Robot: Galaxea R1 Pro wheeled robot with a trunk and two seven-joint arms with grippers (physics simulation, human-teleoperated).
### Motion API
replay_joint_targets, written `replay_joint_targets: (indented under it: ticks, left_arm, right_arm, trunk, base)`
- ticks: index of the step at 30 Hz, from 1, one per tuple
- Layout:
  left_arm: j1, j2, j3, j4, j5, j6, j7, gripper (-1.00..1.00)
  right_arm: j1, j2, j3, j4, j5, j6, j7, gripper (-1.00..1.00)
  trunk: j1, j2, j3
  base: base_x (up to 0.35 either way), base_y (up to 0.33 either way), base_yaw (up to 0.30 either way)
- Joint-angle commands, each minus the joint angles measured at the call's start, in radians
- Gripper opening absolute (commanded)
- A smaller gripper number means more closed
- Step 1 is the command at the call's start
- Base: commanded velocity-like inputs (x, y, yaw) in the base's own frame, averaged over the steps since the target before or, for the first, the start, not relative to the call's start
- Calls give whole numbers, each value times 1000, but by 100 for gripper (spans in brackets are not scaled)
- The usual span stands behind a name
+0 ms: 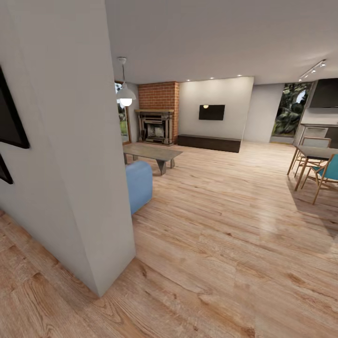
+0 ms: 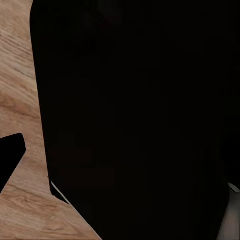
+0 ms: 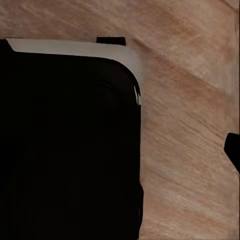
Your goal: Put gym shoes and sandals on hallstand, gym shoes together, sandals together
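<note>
Both wrist views show large matte black rounded bodies over wood-grain planks; neither gripper's opening can be told. Glossy plank corridor floor (image 1: 220, 244) runs past a smooth grey wall corner (image 1: 101, 188) toward a brick fireplace (image 1: 158, 112).

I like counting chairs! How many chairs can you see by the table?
2, maybe more hidden. A wooden chair stands behind the dining table at the far right; a teal-seated chair sits in front, cut off by the picture's edge.
</note>
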Motion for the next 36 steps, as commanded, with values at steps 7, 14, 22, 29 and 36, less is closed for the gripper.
replay_joint_targets:
  ticks: [7, 14, 22, 29, 36]
  left_arm:
    - [-1, 1, 0, -810, -1, 435, 5, 100]
    - [-8, 1, 1, -760, 1, 362, 2, 100]
    - [-11, 14, 8, -718, 0, 166, 1, 100]
    - [-11, 23, 11, -709, 0, 121, 1, 100]
    - [-11, 25, 11, -708, 0, 112, 2, 100]
  right_arm:
    - [-109, -17, -2, -485, 0, 318, -52, 100]
    - [-156, -23, -3, -459, -3, 274, -73, 100]
    - [-169, -24, -1, -352, -3, 59, -80, 100]
    - [-172, -24, 1, -304, -1, 1, -81, 100]
    - [-172, -23, 1, -294, 1, -11, -81, 100]
  trunk:
    - [0, 0, -1]
    - [0, 0, -1]
    - [0, 0, -1]
    - [0, 0, -1]
    - [0, 0, -1]
  base:
    - [0, 0, 0]
    - [0, 0, 0]
    - [0, 0, 0]
    - [0, 0, 0]
    - [0, 0, 0]
